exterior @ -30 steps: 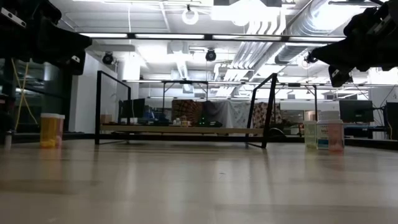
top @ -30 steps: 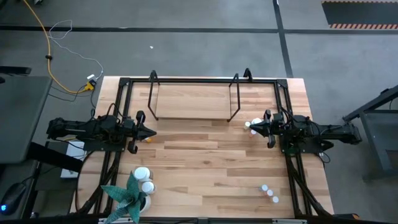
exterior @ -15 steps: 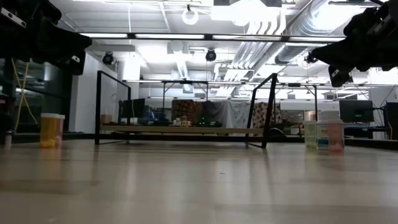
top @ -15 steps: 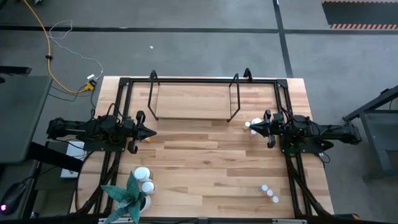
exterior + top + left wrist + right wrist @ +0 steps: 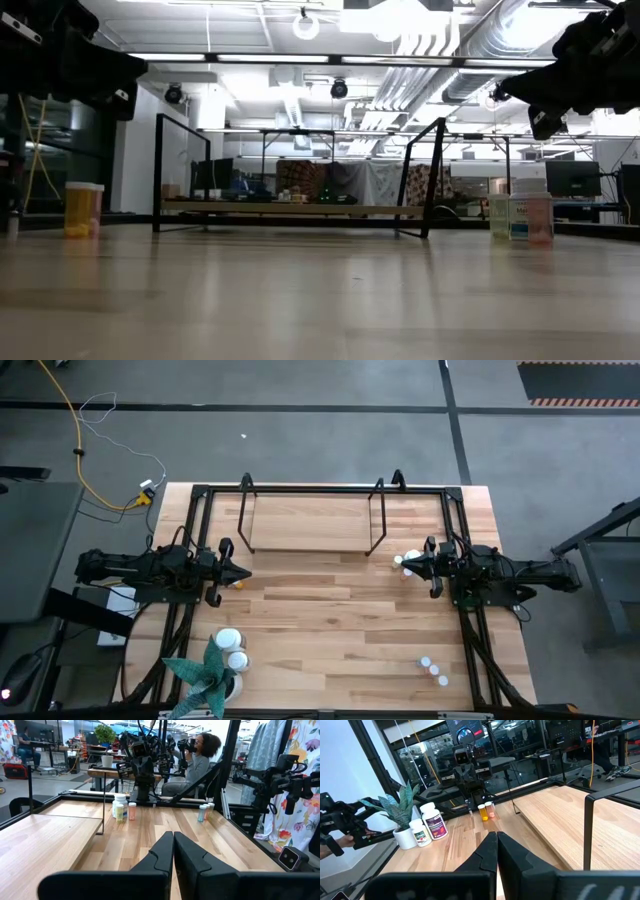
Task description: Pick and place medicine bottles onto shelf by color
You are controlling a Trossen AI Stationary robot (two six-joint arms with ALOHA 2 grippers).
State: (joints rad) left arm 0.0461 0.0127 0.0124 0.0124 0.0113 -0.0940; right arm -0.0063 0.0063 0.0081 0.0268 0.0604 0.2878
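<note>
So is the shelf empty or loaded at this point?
Empty: the shelf board shows bare wood from above, with no bottles on it.

Shelf (image 5: 310,520): light wood, black tube frame. Large bottles (image 5: 231,648): white. Small bottle (image 5: 482,812): orange. Plant (image 5: 200,675): green. Arms: black.

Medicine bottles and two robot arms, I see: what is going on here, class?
Nothing is being handled yet. The left gripper and right gripper hang above the table at its sides, jaws shut and empty. The medicine bottles stand scattered on the table, and the shelf holds none.
</note>
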